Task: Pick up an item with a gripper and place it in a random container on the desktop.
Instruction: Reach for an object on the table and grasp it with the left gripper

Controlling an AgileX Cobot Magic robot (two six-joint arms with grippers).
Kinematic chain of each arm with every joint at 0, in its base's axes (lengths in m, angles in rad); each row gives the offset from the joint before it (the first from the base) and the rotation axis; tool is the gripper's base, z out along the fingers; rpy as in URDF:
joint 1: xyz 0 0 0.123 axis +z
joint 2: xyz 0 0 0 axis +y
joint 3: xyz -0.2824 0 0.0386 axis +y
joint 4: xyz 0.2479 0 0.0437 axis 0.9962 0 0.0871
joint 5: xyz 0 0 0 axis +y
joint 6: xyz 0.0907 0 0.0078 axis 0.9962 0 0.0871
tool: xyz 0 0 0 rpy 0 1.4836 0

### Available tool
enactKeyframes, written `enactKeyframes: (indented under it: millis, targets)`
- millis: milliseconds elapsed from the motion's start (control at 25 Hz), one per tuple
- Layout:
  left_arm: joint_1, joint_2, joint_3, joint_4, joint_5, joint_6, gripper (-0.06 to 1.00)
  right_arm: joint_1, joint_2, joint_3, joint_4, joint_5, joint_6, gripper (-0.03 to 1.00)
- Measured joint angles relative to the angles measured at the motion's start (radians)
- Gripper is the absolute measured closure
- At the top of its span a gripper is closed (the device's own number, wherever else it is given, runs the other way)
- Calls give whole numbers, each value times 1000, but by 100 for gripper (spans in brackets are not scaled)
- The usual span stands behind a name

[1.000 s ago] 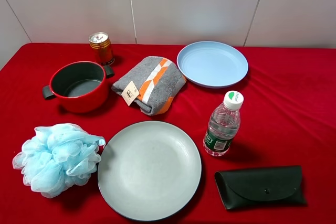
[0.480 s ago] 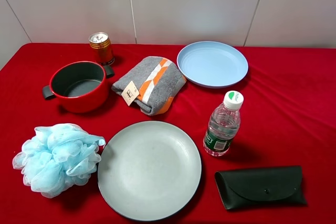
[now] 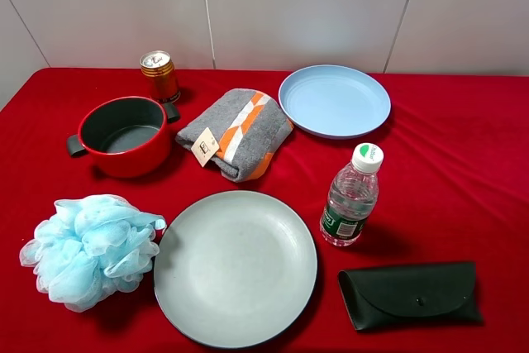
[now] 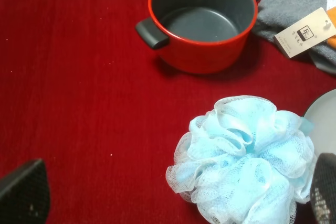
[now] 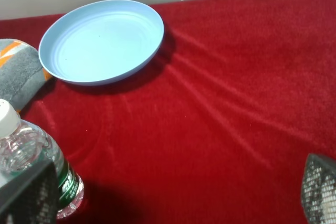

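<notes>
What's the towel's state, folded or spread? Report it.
Folded: the towel lies as a thick doubled bundle with rounded edges, tag on top.

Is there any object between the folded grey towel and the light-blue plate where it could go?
Nothing visible does. The towel lies right beside the light-blue plate, with no object between them. The water bottle stands nearer the front, off that path.

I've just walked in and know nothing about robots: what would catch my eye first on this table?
The bright red cloth over the desktop dominates. A fluffy light-blue pouf sits front left beside a large grey plate. Behind them, a grey towel with orange and white stripes lies between a red pot and a light-blue plate.
</notes>
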Motion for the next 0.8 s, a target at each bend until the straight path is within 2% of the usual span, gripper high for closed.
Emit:
enactKeyframes:
  millis: [320, 560, 800]
  targets:
    - [0, 30, -28, 2, 0, -22, -5, 0, 0, 0, 0, 0, 0, 28]
    - [0, 208, -123, 15, -1, -18, -5, 0, 0, 0, 0, 0, 0, 28]
    - [0, 432, -277, 15, -3, 35, -5, 0, 0, 0, 0, -4, 0, 28]
